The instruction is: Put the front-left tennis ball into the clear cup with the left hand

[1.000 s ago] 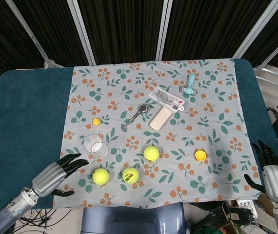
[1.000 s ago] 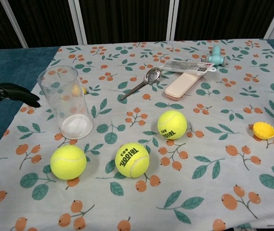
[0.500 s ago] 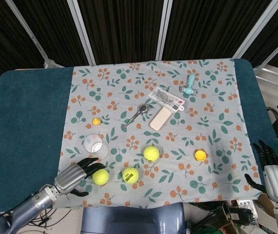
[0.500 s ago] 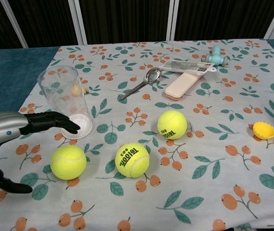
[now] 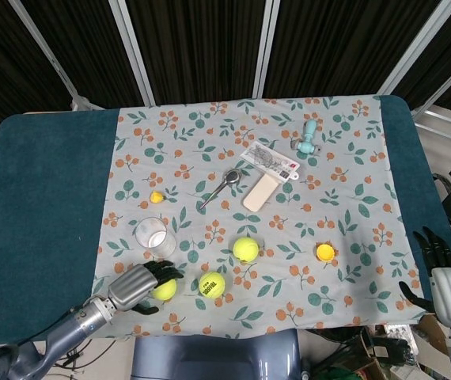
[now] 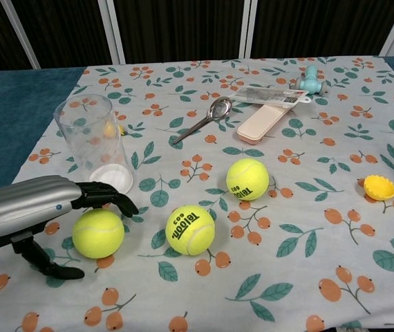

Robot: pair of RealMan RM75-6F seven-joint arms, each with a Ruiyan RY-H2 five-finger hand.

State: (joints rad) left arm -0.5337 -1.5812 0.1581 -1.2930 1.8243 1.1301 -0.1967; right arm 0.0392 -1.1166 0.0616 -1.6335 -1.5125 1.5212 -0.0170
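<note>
The front-left tennis ball (image 6: 98, 234) (image 5: 163, 291) lies on the flowered cloth, just in front of the clear cup (image 6: 97, 148) (image 5: 154, 237), which stands upright. My left hand (image 6: 41, 211) (image 5: 140, 286) hovers over the ball's left side, fingers spread above it and thumb low on the near side; it holds nothing. A second tennis ball (image 6: 189, 229) (image 5: 211, 284) lies to the right and a third (image 6: 247, 179) (image 5: 245, 249) further back right. My right hand (image 5: 444, 281) hangs off the table's right front edge, fingers apart, holding nothing.
A metal spoon (image 6: 204, 117), a pink case (image 6: 265, 122), a printed packet (image 6: 268, 95) and a teal toy (image 6: 308, 79) lie at the back. An orange silicone cup (image 6: 379, 187) sits at the right. A small yellow thing (image 5: 156, 197) lies behind the cup.
My left hand has moved right from the table's left edge and down over the front-left tennis ball. The balls and the cup have not moved.
</note>
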